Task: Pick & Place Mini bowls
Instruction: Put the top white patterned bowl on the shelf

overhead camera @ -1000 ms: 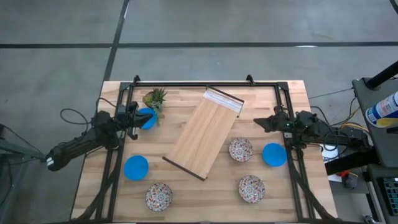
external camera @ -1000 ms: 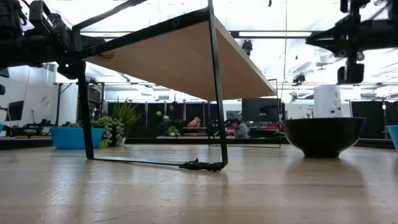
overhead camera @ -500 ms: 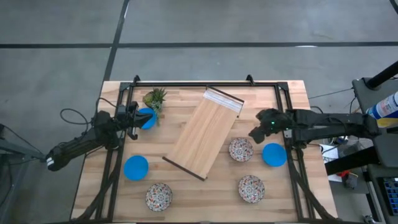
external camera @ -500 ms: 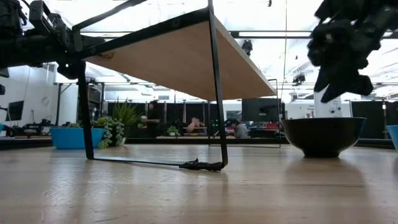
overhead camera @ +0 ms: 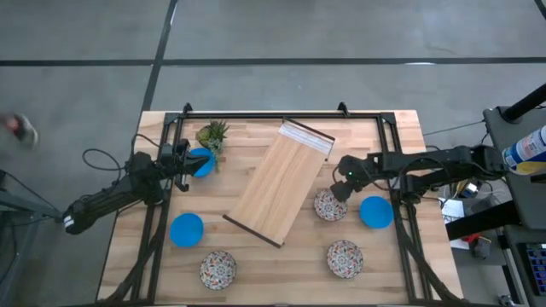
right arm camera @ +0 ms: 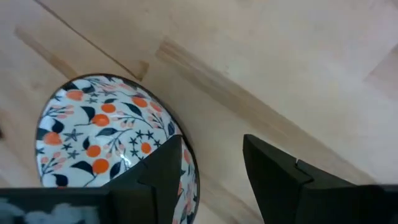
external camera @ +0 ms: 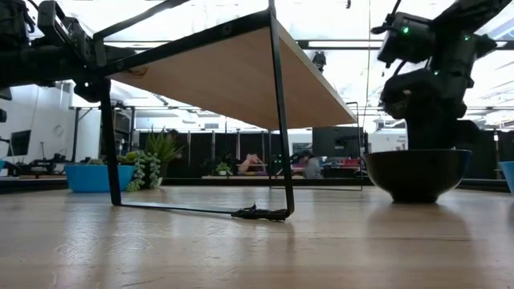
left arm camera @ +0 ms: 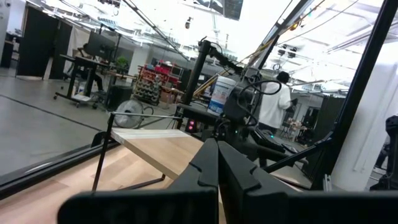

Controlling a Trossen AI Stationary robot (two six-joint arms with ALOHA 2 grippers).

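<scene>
My right gripper (overhead camera: pixel 341 184) hangs open, pointing down over the patterned mini bowl (overhead camera: pixel 330 205) right of the wooden board (overhead camera: pixel 281 181). In the right wrist view one finger (right arm camera: pixel 166 171) stands over the inside of the bowl (right arm camera: pixel 102 137) and the other (right arm camera: pixel 273 177) outside its rim. My left gripper (overhead camera: pixel 182 162) waits shut beside a blue mini bowl (overhead camera: pixel 201 162) at the far left. Another blue bowl (overhead camera: pixel 375 212) sits at the right and a third (overhead camera: pixel 186 229) at the near left. Two more patterned bowls (overhead camera: pixel 217 269) (overhead camera: pixel 345 258) rest near the front edge. My right gripper straddles the patterned bowl's rim (right arm camera: pixel 180 140) from above, one finger inside and one outside. Whether either finger touches the rim, I cannot tell. The bowl stands upright on the table.
The long wooden board stands tilted on a black wire frame (external camera: pixel 277 120) in the middle. A small green plant (overhead camera: pixel 213 134) is at the far left. Black frame rails (overhead camera: pixel 281 114) run along the table's far edge and both sides.
My right gripper has reached from the table's right edge toward the left and the near side, tipped from level to pointing down, and come down over the patterned bowl beside the board. The bowls and the left arm have kept still.
</scene>
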